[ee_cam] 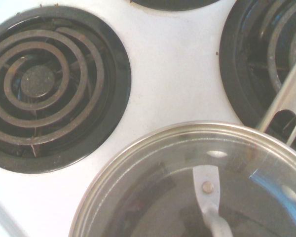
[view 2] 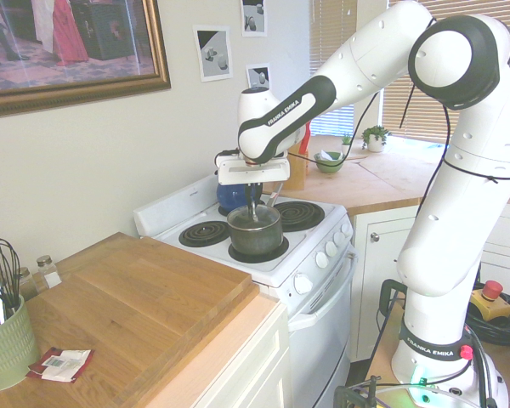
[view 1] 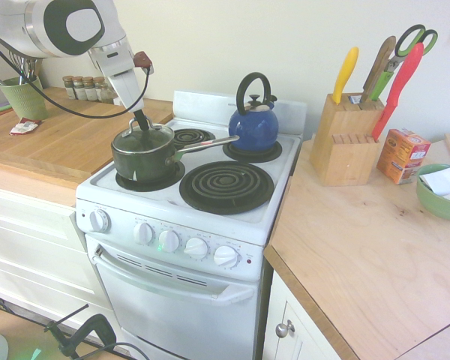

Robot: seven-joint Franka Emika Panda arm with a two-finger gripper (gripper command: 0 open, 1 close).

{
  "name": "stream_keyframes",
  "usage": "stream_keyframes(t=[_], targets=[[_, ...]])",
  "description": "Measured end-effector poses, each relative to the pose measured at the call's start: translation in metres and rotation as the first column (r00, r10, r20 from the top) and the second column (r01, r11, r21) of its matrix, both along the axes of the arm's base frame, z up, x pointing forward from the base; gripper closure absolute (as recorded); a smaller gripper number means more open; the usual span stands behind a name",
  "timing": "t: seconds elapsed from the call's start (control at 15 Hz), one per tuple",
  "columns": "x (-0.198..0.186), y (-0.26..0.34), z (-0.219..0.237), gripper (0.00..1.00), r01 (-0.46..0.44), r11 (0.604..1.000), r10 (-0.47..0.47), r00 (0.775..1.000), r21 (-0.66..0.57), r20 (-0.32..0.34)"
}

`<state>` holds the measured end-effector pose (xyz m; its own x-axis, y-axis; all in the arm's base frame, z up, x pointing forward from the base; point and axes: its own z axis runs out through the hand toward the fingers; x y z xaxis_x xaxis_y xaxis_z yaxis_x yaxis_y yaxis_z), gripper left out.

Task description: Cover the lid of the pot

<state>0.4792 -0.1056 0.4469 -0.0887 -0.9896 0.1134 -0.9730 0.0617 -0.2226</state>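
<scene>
Second exterior view | arm (view 2: 282, 106) reads "FRANKA EMIKA" | end effector (view 2: 254, 210) pinching lid (view 2: 253, 217) on pot (view 2: 257, 235)

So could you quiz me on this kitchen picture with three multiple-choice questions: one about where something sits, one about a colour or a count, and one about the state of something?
1. Where does the pot stand?
A. On the stove's front burner nearest the wooden counter
B. On the wooden counter
C. In the knife block

2. What colour is the kettle?
A. Red
B. Blue
C. White

3. How does the lid lie?
A. Flat on the wooden counter
B. Hung on the wall
C. On top of the pot, with the gripper shut at its knob

Answers:
1. A: the first exterior view shows the pot on that burner of the stove, handle pointing toward the kettle.
2. B: its body is blue under a black loop handle.
3. C: the glass lid's rim rests on the pot, and the closed fingers come down onto the lid's middle.
</scene>
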Motion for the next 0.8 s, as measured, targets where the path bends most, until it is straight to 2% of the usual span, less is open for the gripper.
stream_keyframes(t=[0.47,0.8], targets=[[0.002,0.006,0.013,1.0,-0.014,1.0,0.014,1.0,-0.011,-0.003],[0.001,0.003,0.006,1.0,-0.01,1.0,0.009,1.0,-0.019,-0.024]])
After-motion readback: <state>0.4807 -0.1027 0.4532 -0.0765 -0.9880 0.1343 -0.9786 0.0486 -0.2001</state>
